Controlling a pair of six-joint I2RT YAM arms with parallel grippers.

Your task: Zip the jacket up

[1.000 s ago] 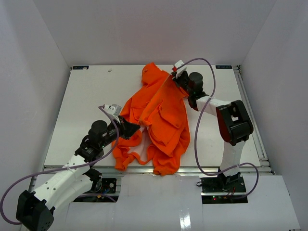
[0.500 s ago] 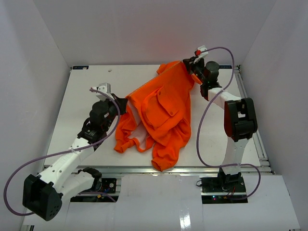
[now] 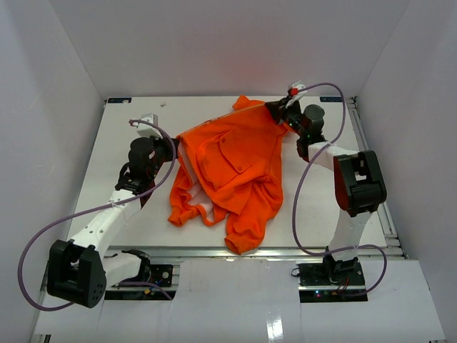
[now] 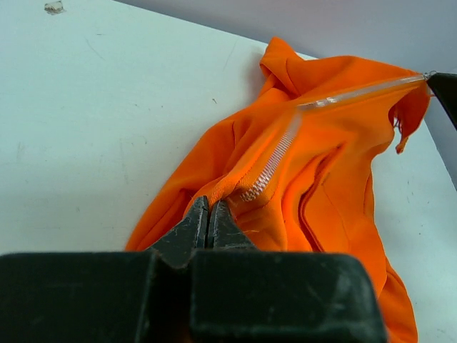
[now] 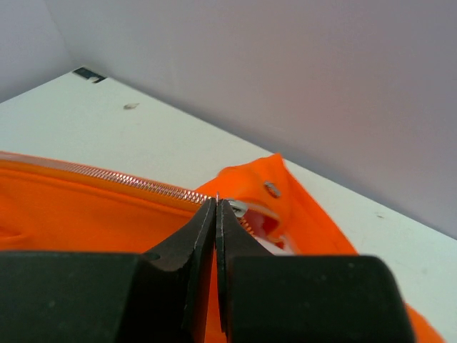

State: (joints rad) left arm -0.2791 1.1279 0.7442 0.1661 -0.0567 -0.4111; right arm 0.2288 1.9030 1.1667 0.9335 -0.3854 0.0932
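Our orange jacket (image 3: 228, 171) lies on the white table (image 3: 107, 207), stretched in a line between our two sets of jaws. The zipper (image 4: 275, 157) starts right in front of the left gripper (image 4: 208, 214) and runs across to the right gripper (image 5: 216, 207). Its silver teeth look tight and straight. Both sets of jaws are squeezed shut on the jacket's edge, and each one pinches only a thin bit of cloth at its very tips. We think that is where things could go bad. If we pull harder, the cloth could slip out of one pinch and the jacket would flop in a heap. A hard tug could also hurt the teeth. In front of the tight line most of the rest of the jacket lies loose and folded, so the other zipper side may be hidden there, and we cannot tell where. A small shiny bit (image 5: 238, 208) sits just beside the right tips. It may be the pull, but we are not sure. If we let go to grab it, the line goes slack.
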